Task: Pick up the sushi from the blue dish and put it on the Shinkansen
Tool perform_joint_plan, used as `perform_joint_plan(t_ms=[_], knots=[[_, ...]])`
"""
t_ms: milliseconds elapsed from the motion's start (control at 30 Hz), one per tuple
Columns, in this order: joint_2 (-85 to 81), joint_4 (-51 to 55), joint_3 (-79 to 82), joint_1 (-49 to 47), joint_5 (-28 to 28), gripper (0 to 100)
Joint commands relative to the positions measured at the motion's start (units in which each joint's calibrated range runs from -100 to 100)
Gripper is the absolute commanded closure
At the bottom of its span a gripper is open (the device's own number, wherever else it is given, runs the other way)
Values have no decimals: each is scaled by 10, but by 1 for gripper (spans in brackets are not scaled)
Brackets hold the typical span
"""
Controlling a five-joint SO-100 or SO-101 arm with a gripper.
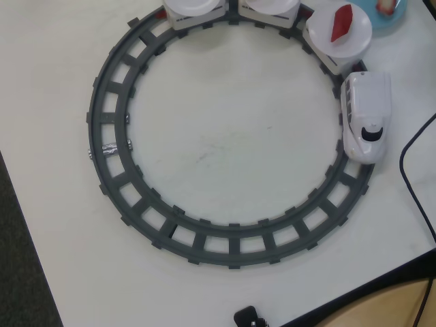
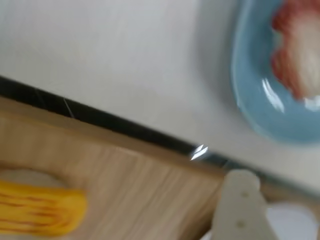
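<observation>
In the wrist view the blue dish lies at the top right with the pinkish-red and white sushi on it, blurred. One white finger of my gripper rises from the bottom edge, below the dish and apart from it; the other jaw is not clear. In the overhead view the dish and the sushi sit cut off at the top right corner. The white Shinkansen stands on the track at the right, pulling cars topped with white plates. The gripper is not in the overhead view.
A solid red piece lies on the first car's plate. The grey circular track lies on the table. A black cable runs at the right. The black table edge and a yellow-orange piece on wood show below.
</observation>
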Motion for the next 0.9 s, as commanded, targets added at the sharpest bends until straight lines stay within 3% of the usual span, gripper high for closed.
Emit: perform_joint_plan(t_ms=[0, 500, 867], knots=[[64, 34, -114, -2, 47, 77], [240, 51, -264, -41, 66, 77], [269, 49, -275, -38, 67, 78]])
